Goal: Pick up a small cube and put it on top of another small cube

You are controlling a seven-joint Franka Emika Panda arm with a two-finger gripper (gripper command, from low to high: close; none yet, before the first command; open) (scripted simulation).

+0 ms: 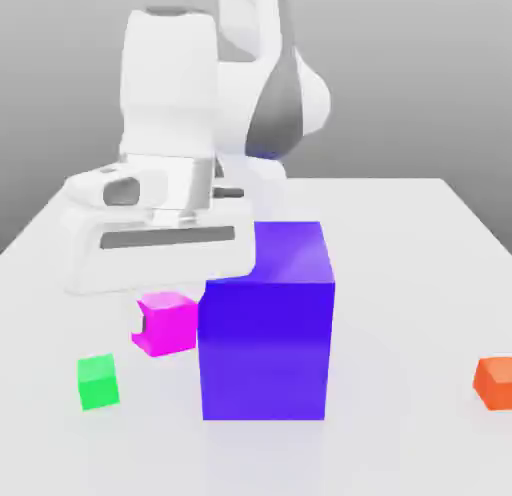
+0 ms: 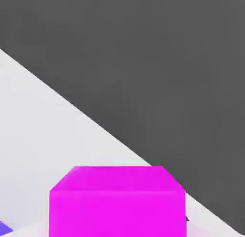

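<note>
The small magenta-pink cube [image 1: 170, 326] is held up in the air near the big blue-violet block [image 1: 266, 324], on the exterior view's left of it. My gripper [image 1: 162, 319] has come down over the cube from above, its white hand just over the cube's top. One pale finger [image 1: 139, 327] cuts into the cube's left side, and the jaws look shut on the cube. In the hand view the magenta cube [image 2: 117, 202] is very close.
A small green cube [image 1: 98, 381] lies in front and to the exterior view's left of the magenta one. A small orange cube [image 1: 494, 381] sits at the far right edge. The white table [image 1: 400, 234] has room behind and to the right of the block.
</note>
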